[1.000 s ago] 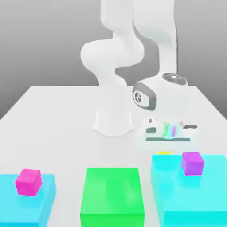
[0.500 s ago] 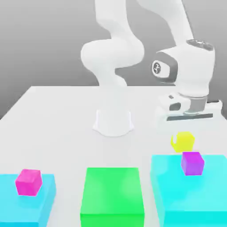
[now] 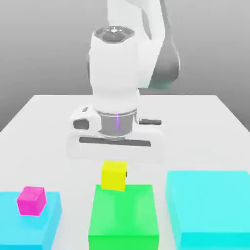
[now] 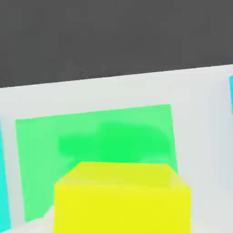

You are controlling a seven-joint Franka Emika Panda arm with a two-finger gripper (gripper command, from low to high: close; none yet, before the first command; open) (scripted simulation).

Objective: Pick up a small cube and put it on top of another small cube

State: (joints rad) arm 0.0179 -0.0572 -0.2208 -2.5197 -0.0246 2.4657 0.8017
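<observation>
Yellow cube (image 3: 114,176) hangs directly under my pincer (image 3: 115,168), clamped between the fingers and lifted clear, just above the far edge of the green block (image 3: 124,217). In the hand view the cube (image 4: 122,200) sits close in front, with the green block (image 4: 95,136) spread beneath and beyond it. The coming move turns on one thing: the magenta cube (image 3: 31,200), resting on the cyan block (image 3: 29,219) at the exterior view's left, lies well apart from my load and lower. I judge I must carry sideways that way, then lower squarely. Another cyan block (image 3: 210,207) stands at the exterior view's right on the white surface (image 3: 49,112).
</observation>
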